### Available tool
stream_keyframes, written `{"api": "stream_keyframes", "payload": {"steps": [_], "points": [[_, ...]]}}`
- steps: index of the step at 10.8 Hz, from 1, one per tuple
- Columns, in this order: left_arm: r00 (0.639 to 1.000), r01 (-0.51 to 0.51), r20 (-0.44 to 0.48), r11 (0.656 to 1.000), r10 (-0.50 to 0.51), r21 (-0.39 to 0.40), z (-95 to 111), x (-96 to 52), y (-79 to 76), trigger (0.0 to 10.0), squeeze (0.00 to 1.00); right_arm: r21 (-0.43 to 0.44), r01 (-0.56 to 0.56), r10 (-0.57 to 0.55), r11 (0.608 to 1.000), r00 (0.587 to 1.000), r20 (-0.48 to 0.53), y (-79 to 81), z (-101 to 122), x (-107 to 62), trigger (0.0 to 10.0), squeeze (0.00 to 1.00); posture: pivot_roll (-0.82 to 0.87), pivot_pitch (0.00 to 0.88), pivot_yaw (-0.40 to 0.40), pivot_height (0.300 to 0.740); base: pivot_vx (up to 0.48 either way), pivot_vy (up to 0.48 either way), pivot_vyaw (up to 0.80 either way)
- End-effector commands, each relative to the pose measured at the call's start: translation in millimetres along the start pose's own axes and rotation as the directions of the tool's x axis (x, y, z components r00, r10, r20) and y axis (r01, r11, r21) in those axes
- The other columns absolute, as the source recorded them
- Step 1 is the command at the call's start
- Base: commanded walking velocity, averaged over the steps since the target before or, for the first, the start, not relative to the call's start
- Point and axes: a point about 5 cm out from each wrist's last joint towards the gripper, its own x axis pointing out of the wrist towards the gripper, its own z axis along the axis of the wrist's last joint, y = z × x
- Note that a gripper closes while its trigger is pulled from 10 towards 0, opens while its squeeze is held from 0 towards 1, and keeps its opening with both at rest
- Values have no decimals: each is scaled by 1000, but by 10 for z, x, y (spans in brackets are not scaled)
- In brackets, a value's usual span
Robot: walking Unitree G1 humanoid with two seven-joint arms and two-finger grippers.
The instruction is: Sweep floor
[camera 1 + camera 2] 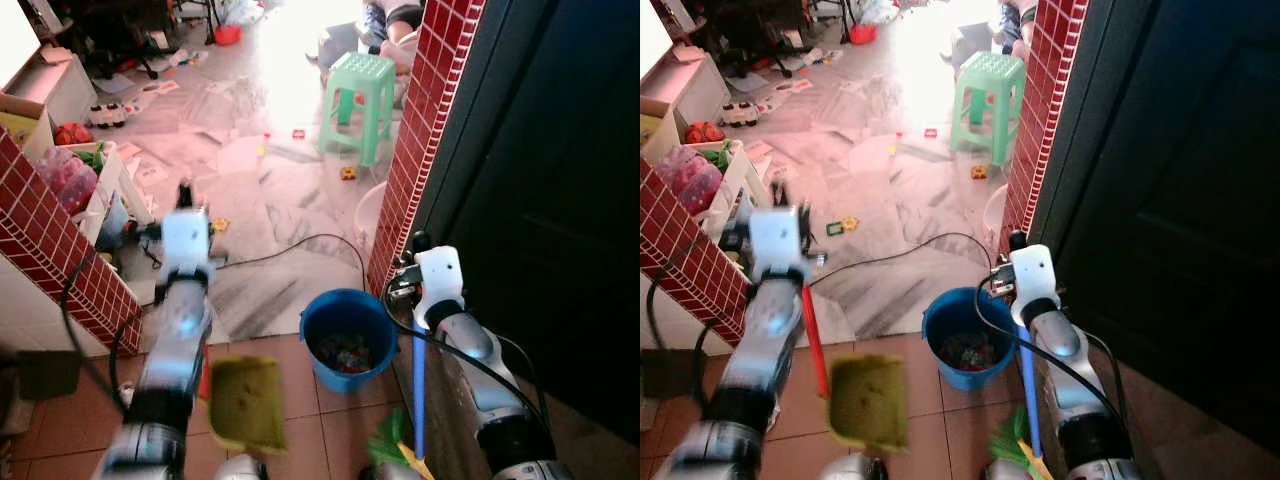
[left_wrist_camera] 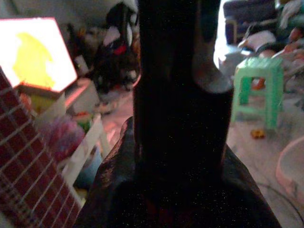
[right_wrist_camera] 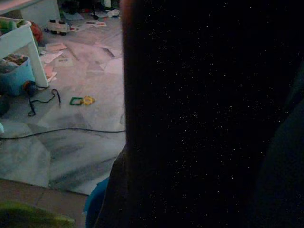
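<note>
Ahead, blue bucket (image 1: 347, 342) beside brick pillar (image 1: 425, 130).

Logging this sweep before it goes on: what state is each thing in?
Blue bucket: upright, open, small bits inside.
Dustpan: off the floor, on a red handle at the left arm.
Broom: blue handle upright at the right arm, bristles down.
Green stool: standing upright.
Black cable: loose across the floor.
</note>
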Motion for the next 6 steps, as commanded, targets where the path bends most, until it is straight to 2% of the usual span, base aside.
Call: {"api": "stream_keyframes", "payload": {"steps": [1, 2, 4, 6], "points": [[999, 24, -24, 1000, -23, 19, 78, -56, 117, 10000, 0, 29, -1, 1, 1000, 1000, 9, -3, 36, 23, 10000, 0, -87, 0, 45, 740, 0, 0, 0], [996, 24, -91, 1000, -23, 11, 52, -136, 143, 10000, 0, 34, -2, 2, 999, 1000, 1, -20, 26, 31, 10000, 0, -77, 0, 39, 740, 0, 0, 0], [976, 92, -199, 996, -93, -13, 39, -273, 119, 10000, 0, 31, -21, 21, 999, 1000, 0, -4, 34, 53, 10000, 0, -55, 0, 25, 740, 0, 0, 0], [951, 92, -282, 986, -129, -140, 0, -398, 90, 10000, 0, 71, -18, 15, 997, 999, 47, 2, 146, 109, 10000, 0, -51, 0, 19, 740, 0, 0, 0]]}}
